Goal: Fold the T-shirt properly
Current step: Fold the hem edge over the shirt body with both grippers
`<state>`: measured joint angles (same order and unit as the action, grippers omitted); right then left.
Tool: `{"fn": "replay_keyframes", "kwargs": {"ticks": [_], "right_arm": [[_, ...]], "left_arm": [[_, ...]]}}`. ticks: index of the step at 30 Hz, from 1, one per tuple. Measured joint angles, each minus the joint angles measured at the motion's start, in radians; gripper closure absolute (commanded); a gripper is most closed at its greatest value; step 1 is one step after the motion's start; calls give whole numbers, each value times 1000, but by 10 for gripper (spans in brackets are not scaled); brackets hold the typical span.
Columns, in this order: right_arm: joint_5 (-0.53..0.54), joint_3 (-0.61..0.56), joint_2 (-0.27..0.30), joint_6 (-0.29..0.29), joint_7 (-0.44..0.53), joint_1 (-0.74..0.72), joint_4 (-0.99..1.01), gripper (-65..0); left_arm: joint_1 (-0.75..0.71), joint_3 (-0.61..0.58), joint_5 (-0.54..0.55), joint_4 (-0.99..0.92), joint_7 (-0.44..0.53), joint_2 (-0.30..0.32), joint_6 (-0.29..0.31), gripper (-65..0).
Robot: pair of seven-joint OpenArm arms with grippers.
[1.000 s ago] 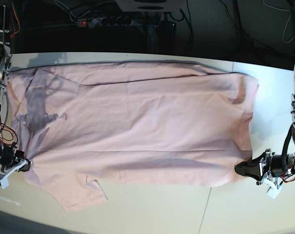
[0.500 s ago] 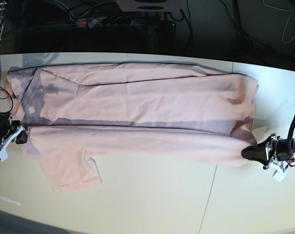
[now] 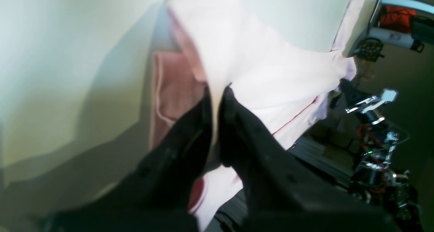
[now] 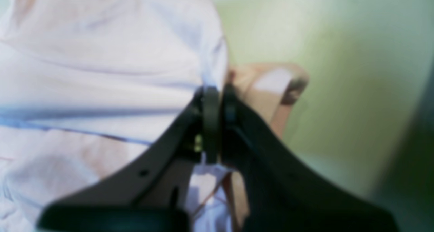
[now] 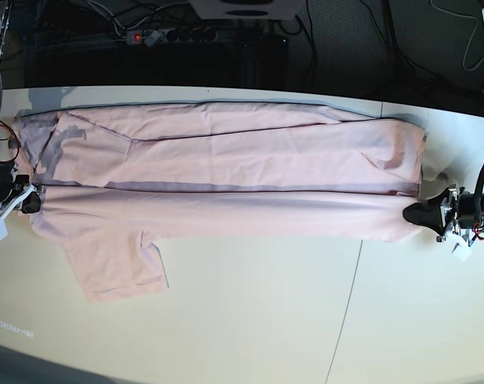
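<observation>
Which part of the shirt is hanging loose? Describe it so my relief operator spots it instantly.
On the pale table, the large pale pink cotton T-shirt stretches between both grippers. Near the base view's left end, one short sleeve juts toward the camera, the only flap beyond the straight lifted fold.

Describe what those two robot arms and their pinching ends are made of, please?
Each tool has two matte black, wedge-shaped plastic fingers: the left tool and the right tool. Behind them sit silvery metal brackets, white printed parts and loose red and black cables. The arms are bare metal frames, with no covers.

Black pincer (image 3: 217, 96) fingers, silver wrists, red wires.
</observation>
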<state>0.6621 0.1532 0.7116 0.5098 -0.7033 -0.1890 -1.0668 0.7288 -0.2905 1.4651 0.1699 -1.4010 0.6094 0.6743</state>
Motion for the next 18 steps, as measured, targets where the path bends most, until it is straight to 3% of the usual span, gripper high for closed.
{"fn": "replay_keyframes", "kwargs": {"ticks": [7,9,13,14,18], "right_arm": [[-3,0,-9,0,-1,1,0,0],[-4,0,-8,0,-1,0,0,-82],[-30,0,-8,0,-1,0,0,-351],[-30,0,-9,0,-1,0,0,-379],[8,11,-11,0,-7,-3,0,-383]], "left_arm": [[-24,0,2,0,2,0,0,0],[-26,0,2,0,2,0,0,0],[-25,0,2,0,2,0,0,0],[-25,0,2,0,2,0,0,0],[-25,0,2,0,2,0,0,0]]}}
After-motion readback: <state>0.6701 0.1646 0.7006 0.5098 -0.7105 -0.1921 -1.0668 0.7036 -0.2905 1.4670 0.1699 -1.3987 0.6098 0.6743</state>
